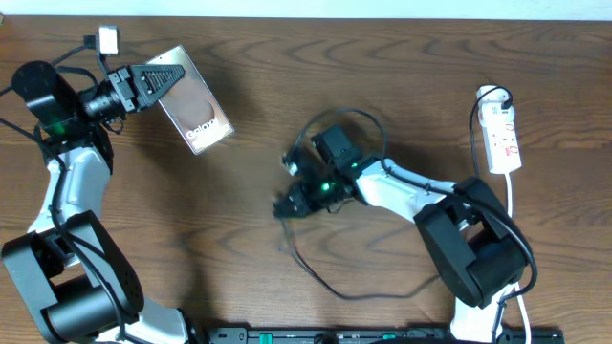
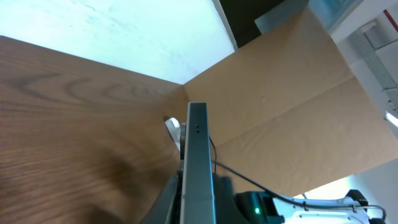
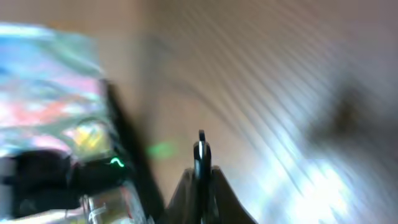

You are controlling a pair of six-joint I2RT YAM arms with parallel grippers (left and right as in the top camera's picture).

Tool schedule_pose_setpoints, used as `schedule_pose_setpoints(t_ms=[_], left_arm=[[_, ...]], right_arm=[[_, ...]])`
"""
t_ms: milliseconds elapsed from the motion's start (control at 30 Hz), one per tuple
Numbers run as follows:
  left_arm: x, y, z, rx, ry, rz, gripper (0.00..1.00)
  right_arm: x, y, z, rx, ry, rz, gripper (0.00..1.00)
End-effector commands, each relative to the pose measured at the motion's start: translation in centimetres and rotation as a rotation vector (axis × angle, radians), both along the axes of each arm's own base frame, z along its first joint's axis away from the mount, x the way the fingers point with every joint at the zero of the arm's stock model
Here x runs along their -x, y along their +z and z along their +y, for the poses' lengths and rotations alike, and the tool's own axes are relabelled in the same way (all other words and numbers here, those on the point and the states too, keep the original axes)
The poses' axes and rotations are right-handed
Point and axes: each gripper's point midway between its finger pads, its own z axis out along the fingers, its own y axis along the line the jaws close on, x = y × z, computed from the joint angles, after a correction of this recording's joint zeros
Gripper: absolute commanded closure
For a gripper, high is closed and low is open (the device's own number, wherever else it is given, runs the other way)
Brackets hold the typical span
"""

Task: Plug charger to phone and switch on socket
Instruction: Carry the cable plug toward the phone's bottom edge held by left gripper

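**While Both Grippers Are Closed: Phone Held at Left, Charger at Centre, Socket at Right**

Where the left arm reaches toward the far left corner of the table (image 1: 239, 258), the left gripper (image 1: 170, 76) is clamped on the upper end of the phone (image 1: 198, 113). The phone's face is turned up to the overhead camera and sits at an angle to the table edge. White lettering on the bronze-brown face reads "Galaxy"; the characters that follow are too small to make out. In the left wrist view the phone appears edge-on, standing straight up between the two fingers, with a cardboard box (image 2: 292, 93) behind it.

At the table centre, the right gripper (image 1: 285, 207) points left, well apart from the phone. Its fingers are pressed together. The right wrist view is heavily blurred, but a thin dark tip rises from between the closed fingers, consistent with the plug end of the charger (image 3: 201, 149). In the overhead view the black cable hangs from the right gripper's fingertips and trails toward the near edge of the table in a wide curve.

At the far right, the socket (image 1: 503, 129) lies flat with its long axis running front to back. Small red marks show on its top; no text on it can be read. A white plug sits at its far end and its white cord runs toward the near edge, past the right arm. The socket is well apart from both grippers.
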Motion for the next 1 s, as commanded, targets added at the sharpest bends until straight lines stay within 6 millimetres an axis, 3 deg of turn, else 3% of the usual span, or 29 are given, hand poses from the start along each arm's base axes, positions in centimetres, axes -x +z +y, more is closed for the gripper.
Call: schedule_pose_setpoints(t_ms=[0,300,633,967], left_arm=[[0.5,0.9,-0.3,-0.018,-0.025,-0.04,0.92],[0.6,0.7,-1.6,-0.009,-0.057,-0.019,0.93],[0.9,0.7,-4.3,-0.009,-0.123,-0.023,0.93],[0.9,0.7,-4.6,-0.009,-0.131,-0.023,0.93]], right_arm=[[0.6,5.2,1.5,-0.302,0.132,-0.001,0.99],[-1.3,8.9,3.1,-0.484,0.18,-0.215,0.99],[-2.1,9.9,3.1,-0.526,0.185,-0.286,0.99],[-4.1,11.6,2.1,-0.578,0.153,-0.345,0.99]])
